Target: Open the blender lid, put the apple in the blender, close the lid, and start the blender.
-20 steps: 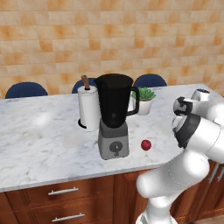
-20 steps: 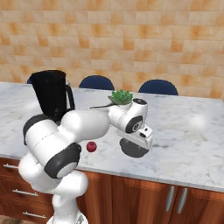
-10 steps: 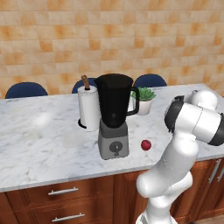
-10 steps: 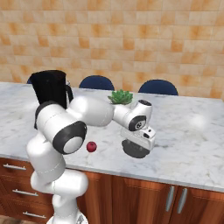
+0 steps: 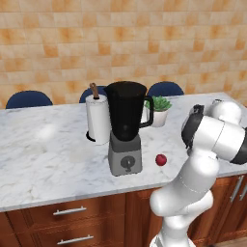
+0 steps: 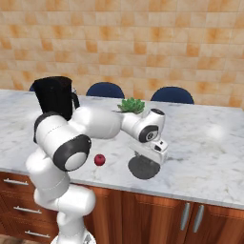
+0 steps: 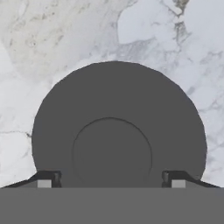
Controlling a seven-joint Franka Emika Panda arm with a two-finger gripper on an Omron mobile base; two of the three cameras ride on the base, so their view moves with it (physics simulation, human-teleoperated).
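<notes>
You're looking at a polished white marble counter (image 5: 43, 159) with grey veining — it catches soft highlights. The blender lid (image 7: 118, 127) is matt dark grey, smooth like plastic. The blender (image 5: 125, 130) has a glossy black jar over a dull grey base. The apple (image 5: 161, 159) is shiny red. The cabinets (image 5: 62, 222) look like varnished reddish wood with metal handles — the wall (image 5: 120, 43) is tan tile.
</notes>
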